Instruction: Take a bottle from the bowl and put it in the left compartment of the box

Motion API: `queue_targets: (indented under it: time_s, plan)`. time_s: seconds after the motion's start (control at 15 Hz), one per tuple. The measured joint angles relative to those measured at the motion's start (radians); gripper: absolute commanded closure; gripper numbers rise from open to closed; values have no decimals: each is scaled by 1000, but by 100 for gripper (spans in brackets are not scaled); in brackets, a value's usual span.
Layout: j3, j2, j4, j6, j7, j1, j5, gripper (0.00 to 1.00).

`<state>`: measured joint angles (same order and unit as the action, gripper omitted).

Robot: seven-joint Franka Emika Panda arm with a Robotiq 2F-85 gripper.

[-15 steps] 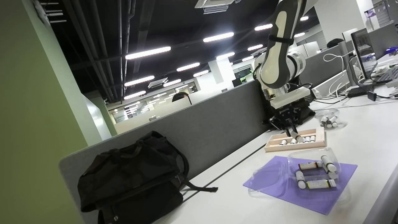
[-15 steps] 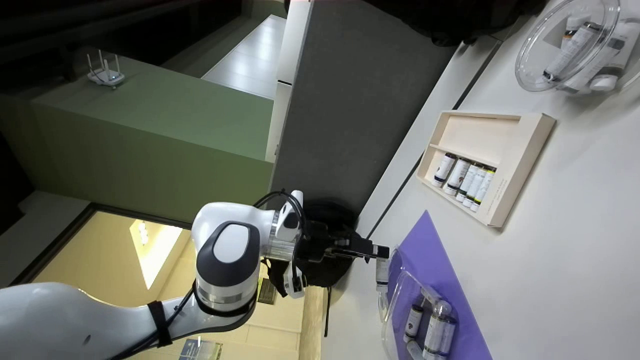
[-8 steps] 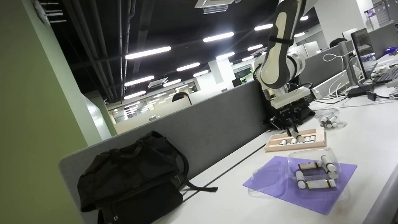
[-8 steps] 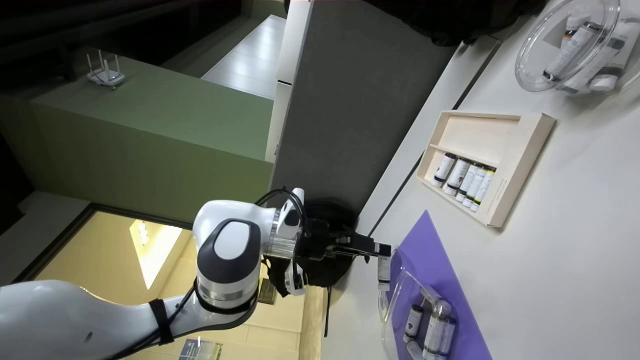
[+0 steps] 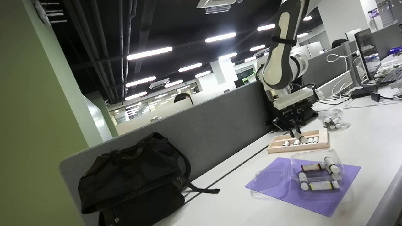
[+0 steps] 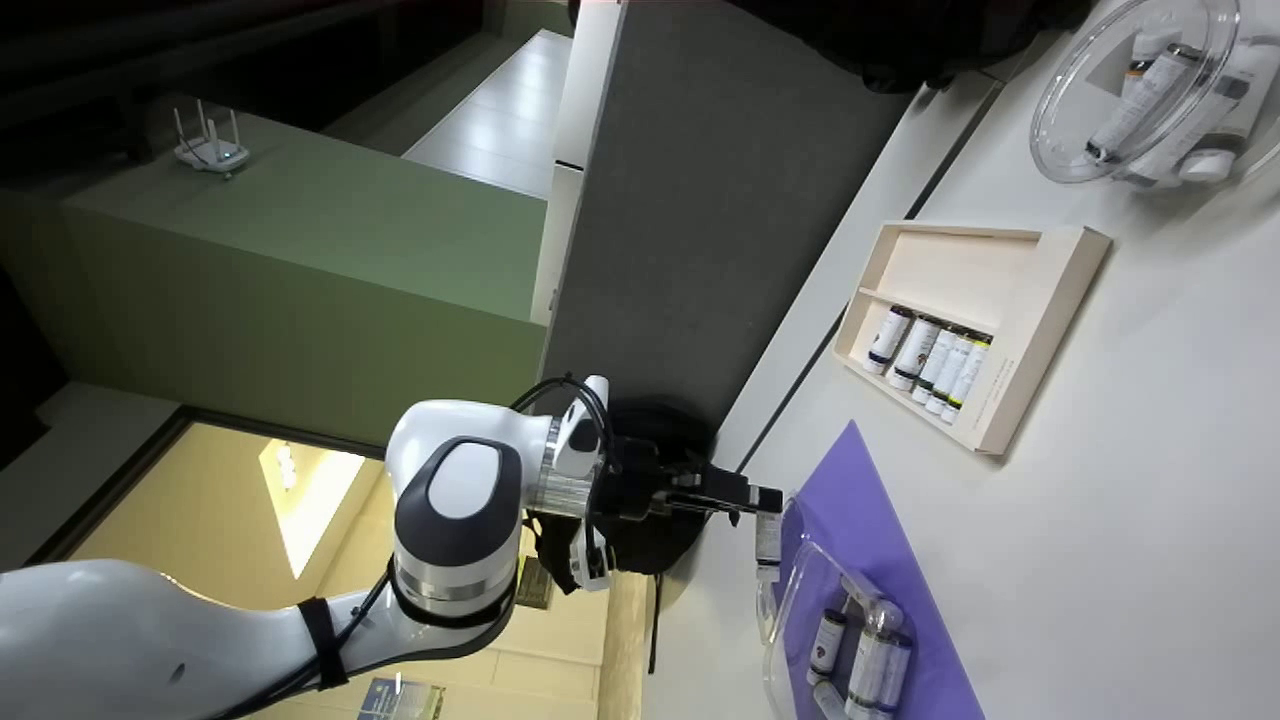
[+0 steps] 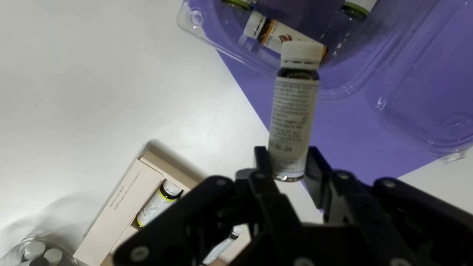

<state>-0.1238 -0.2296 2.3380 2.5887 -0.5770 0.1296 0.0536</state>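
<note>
While the claw (image 7: 288, 160) hangs in the air, its jaws press a bottle (image 7: 293, 107) from both sides, right down by the base, so the cap (image 7: 301, 54) juts out free; that hold looks meant for laying it on its side. Just beneath comes the edge of the purple mat (image 7: 340, 136), and on it the clear tub (image 7: 342, 92), loose bottles (image 5: 323, 185) tumbled inside, lid (image 7: 417, 122) folded open. Out we go to the box (image 6: 1018, 330), well apart from the held bottle: a row of five bottles (image 6: 935, 362) lies snug in one half, probably because it fits their length. A divider (image 6: 925, 311) fences off the other compartment (image 6: 955, 270), my guess for the drop, though which counts as left I can't say. Far right, a round bowl (image 6: 1042, 140) holds yet another jumble of bottles (image 6: 1140, 105); this or the tub, I can't tell which is the task's bowl.
</note>
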Motion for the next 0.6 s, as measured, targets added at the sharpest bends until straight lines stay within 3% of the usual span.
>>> queue_targets:
  time_s: [0.27, 0.53, 0.6]
  plan:
    - [2, -2, -12, 8, 15, -25, -23, 88]
    - [0, -25, -100, -17, 101, -102, -104, 88]
    - [-1, -39, -135, -36, 119, -123, -123, 63]
